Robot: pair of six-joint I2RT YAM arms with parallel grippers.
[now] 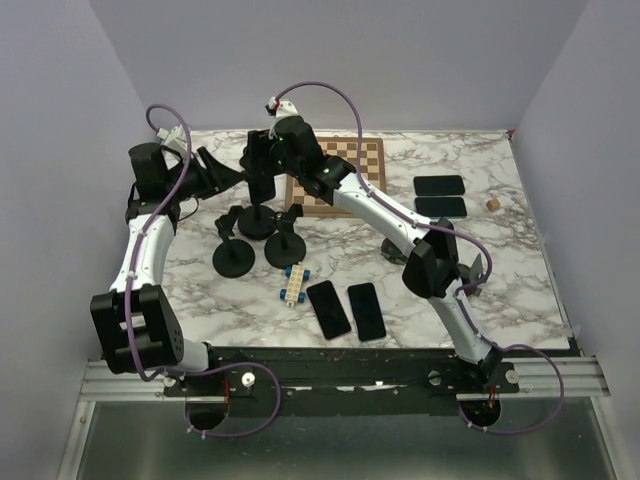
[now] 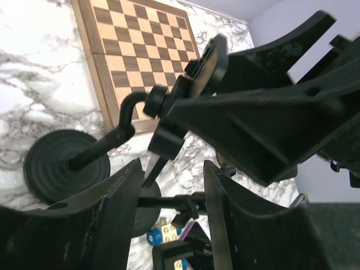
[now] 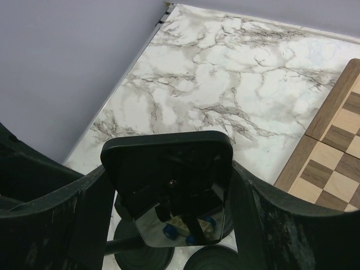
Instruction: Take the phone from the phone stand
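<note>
The phone (image 3: 169, 163), black and glossy, stands upright in the head of a black phone stand (image 1: 255, 222) at the back middle of the table. My right gripper (image 3: 171, 179) is shut on the phone, one finger on each side edge. In the top view the right gripper (image 1: 262, 165) covers most of the phone. The left wrist view shows the stand's round base (image 2: 66, 163), curved neck and bar-shaped holder (image 2: 205, 62). My left gripper (image 2: 171, 166) is partly closed at the holder's lower foot. A gap still shows between its fingers, and contact is not visible.
Two more black stands (image 1: 233, 258) (image 1: 285, 250) sit just in front. A blue and cream toy block (image 1: 294, 285) and two flat phones (image 1: 328, 308) (image 1: 367, 311) lie nearer. A chessboard (image 1: 335, 175), two phones (image 1: 440, 185) and a small wooden cube (image 1: 493, 204) lie to the right.
</note>
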